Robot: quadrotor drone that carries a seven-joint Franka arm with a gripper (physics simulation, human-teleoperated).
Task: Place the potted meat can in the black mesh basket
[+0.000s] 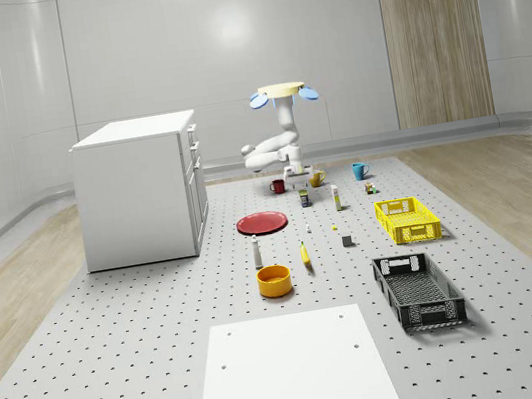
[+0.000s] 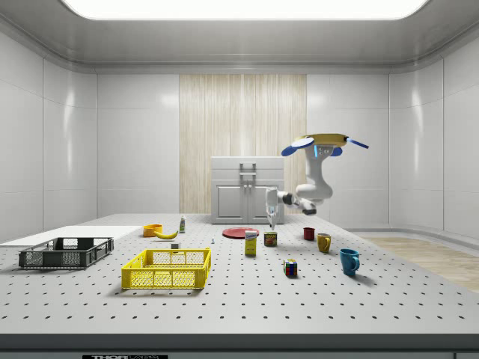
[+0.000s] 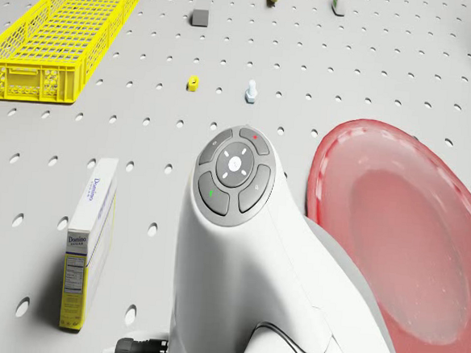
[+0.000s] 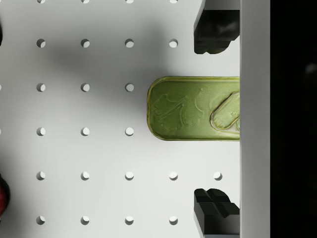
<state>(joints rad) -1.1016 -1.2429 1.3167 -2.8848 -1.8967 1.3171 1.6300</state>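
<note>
Looking across the whole-scene view from its left, a white cabinet stands on the gray tabletop full of little holes. Next come a red plate, and nearer the front an orange bowl and a banana. Behind the plate the drone hovers in the air above a group of small things, with its white arm bent down under it. The jaws hang right over the potted meat can, which stands on the tabletop between a red mug and a yellow mug. In the wrist view the green top of the can sits between the two black fingertips, which are spread wide with a gap on each side, so they hold nothing. Farther to the right are a blue mug and a yellow basket. Last, the black mesh basket lies near the front, well apart from the can.
</note>
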